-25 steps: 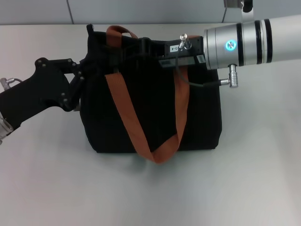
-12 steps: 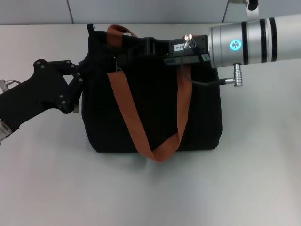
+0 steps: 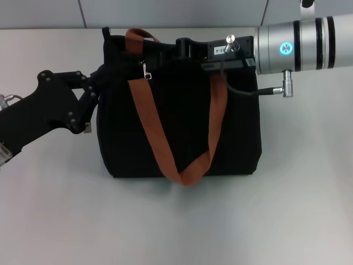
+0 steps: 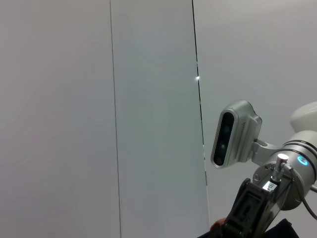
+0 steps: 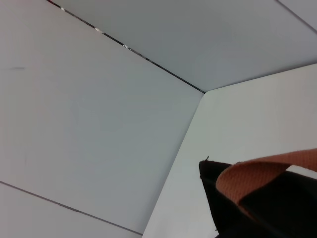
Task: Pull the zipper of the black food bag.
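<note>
From the head view, the large squarish black fabric food bag (image 3: 182, 110) stands upright on the pale grey worktop (image 3: 176, 221), orange-brown webbing straps (image 3: 165, 138) draped down its near face; it looks soft and light, likely to sag or slide unless braced. The small silver teardrop zipper pull (image 3: 146, 70) hangs loose at the top edge, left of centre, tiny and probably slippery, best pinched at its tab. The black left gripper (image 3: 98, 88) presses against the bag's left side; the black right gripper (image 3: 185, 47) sits over the top edge, right of the pull; whether either's fingers are open cannot be told. The left wrist view shows wall panels and the right arm's wrist. The right wrist view shows a bag corner and strap.
</note>
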Tool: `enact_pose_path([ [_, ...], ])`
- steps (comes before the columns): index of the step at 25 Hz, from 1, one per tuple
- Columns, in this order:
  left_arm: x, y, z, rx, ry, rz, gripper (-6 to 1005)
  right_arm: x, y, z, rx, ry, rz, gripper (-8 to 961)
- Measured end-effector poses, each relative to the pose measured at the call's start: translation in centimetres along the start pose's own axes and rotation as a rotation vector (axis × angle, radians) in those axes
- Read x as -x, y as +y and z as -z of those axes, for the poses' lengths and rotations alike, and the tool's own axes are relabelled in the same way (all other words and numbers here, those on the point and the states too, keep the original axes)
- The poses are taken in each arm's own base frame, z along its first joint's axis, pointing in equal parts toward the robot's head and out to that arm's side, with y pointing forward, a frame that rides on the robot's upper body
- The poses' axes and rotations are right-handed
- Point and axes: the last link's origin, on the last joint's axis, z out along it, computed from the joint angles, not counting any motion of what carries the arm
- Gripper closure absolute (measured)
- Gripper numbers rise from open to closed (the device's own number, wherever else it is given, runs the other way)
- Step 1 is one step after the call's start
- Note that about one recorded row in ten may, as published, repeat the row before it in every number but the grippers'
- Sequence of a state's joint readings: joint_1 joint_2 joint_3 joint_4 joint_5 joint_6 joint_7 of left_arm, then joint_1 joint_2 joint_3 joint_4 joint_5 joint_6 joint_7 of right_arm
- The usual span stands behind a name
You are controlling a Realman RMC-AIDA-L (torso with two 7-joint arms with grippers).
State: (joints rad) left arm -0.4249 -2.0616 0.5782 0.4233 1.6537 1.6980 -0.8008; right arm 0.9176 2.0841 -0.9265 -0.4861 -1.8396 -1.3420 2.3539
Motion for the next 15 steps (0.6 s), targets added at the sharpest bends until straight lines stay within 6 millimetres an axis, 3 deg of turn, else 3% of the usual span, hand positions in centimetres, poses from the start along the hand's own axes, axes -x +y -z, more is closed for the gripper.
enact_pose_path([
  [15, -0.02, 0.02, 0.0, 0.001, 0.002, 0.0, 975, 0.42, 0.42, 0.4, 0.001, 0.0, 0.054, 857],
])
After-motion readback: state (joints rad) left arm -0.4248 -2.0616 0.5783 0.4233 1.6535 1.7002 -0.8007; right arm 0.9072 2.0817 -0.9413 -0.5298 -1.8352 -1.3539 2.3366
